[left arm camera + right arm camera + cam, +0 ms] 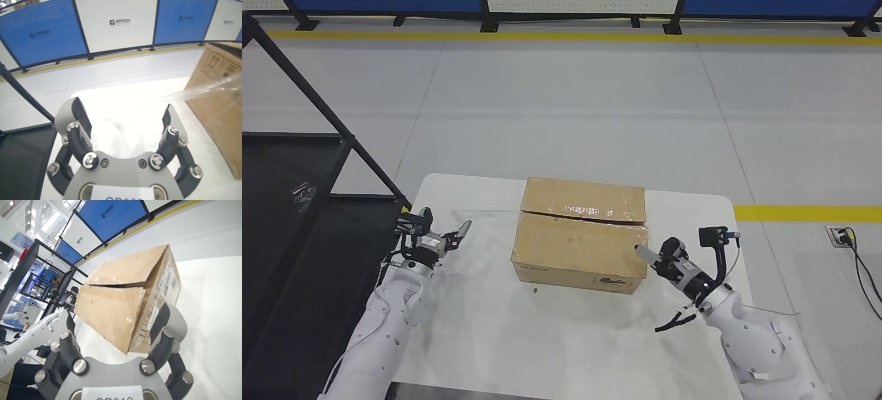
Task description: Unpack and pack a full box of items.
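A brown cardboard box (580,235) stands in the middle of the white table (492,330), its two top flaps folded down with a narrow gap between them. My left gripper (447,238) hovers over the table to the box's left, open and empty (124,115), a short way from the box's side (217,94). A strip of clear tape (208,88) sticks out from that side. My right gripper (657,258) is at the box's right end, open (115,323), close in front of the labelled end face and the lower flap's corner (132,330) of the box (121,279).
A black metal rack (302,200) stands just off the table's left edge. Bare table surface lies in front of the box and on both sides. A yellow line (807,212) runs on the floor to the right, and blue and white panels (117,24) stand far behind.
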You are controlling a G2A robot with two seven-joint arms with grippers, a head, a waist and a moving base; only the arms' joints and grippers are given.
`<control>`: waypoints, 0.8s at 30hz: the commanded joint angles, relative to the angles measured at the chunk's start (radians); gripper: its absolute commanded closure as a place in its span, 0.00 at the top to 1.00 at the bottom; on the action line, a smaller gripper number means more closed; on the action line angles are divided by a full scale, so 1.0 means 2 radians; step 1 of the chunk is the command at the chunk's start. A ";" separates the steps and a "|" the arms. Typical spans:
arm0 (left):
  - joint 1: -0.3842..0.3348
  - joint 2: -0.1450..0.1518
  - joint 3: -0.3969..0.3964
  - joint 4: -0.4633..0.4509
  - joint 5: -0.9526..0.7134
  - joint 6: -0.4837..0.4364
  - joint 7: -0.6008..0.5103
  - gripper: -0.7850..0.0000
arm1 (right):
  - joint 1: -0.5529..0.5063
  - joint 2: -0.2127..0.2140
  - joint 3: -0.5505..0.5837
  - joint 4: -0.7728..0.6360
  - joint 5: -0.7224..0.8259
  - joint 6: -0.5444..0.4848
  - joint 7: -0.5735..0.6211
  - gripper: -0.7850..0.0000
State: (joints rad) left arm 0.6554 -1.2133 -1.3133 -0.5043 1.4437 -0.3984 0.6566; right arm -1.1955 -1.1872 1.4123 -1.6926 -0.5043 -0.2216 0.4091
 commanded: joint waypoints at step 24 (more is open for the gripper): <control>0.174 0.032 -0.063 -0.284 -0.036 0.027 -0.072 1.00 | 0.171 -0.008 -0.042 0.256 0.276 -0.223 0.172 1.00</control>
State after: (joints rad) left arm 1.0037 -1.1479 -1.4392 -1.0641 1.3805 -0.3497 0.5249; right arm -0.8564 -1.2042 1.3266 -1.1880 0.0138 -0.6488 0.7217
